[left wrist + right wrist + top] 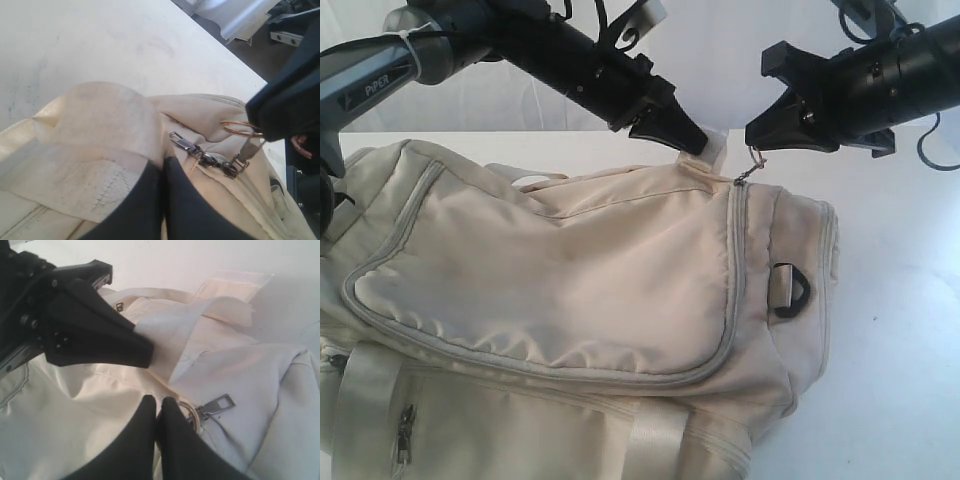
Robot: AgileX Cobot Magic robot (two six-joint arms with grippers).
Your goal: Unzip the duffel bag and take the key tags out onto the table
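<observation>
— Which step is in hand?

— The unzipping, at its very start, I'd judge. The duffel bag lies on the counter, and its grey zip track is closed along all the length in view.

— And the jaws?

— The left jaws are clenched on the pale end tab at the bag's upper edge, pinning the fabric. The right jaws, just beside them, are clenched too, grasping the thin metal pull ring. The ring sits at their tips and the zipper pull hangs off its far side. A second pull lies loose on the cloth between the two pairs of jaws.

— So one anchors and the other pulls?

— That's how I read it. The next move calls for the right jaws to draw the ring away from the left jaws, along the track. Meanwhile the left jaws should hold the tab taut so the cloth doesn't bunch ahead of the slider. The track bends not far below the right jaws, so the pull should follow that curve rather than run straight.

— What could go wrong?

— The ring is thin, so a badly angled tug could slip it out of the tips.

— And the key tags?

— Not in view. With the zip shut, they are presumably inside the bag, somewhere beneath both pairs of jaws.
</observation>
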